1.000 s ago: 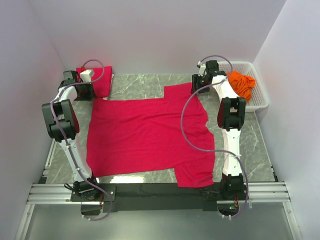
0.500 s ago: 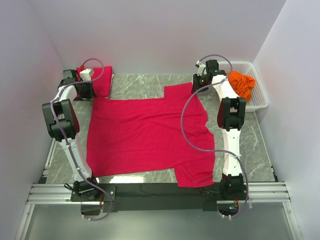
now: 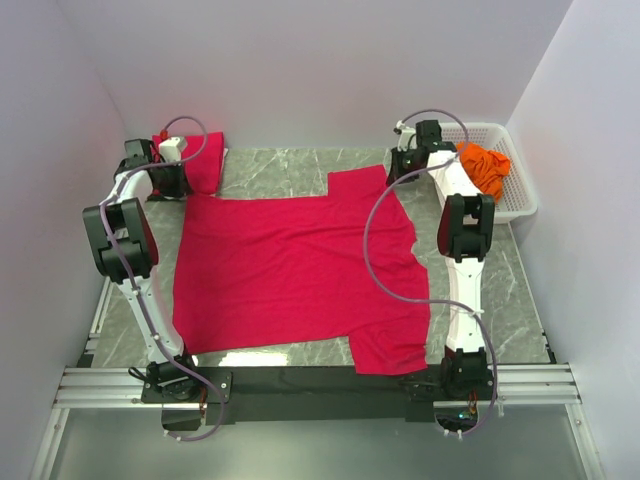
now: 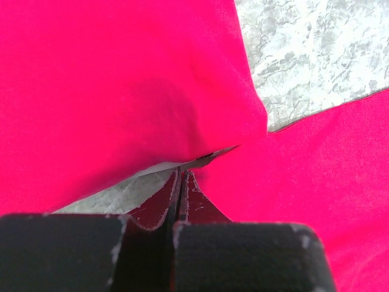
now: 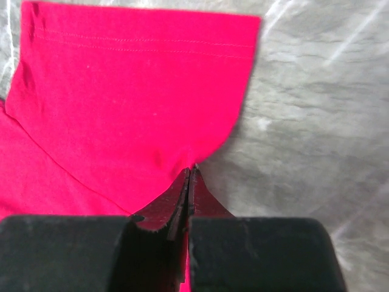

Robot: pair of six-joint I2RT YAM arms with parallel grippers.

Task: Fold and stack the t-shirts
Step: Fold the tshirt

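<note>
Both grippers pinch the red shirt [image 3: 290,270] at its far edge, ready to fold.
Near the table's [image 3: 290,165] far-left corner, left gripper [image 4: 180,176] is clamped on a shirt corner; right gripper [image 5: 189,173] is clamped on the sleeve edge. Lift evenly, keep cloth taut, draw toward near edge. Shirt lies flat mid-table, lightly wrinkled; orange shirt [image 3: 482,168] is bunched in basket [image 3: 520,200].

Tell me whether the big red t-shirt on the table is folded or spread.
Spread. The large crimson cloth t-shirt lies flat across the grey marbled table, both sleeves out, no part folded over the body.
</note>
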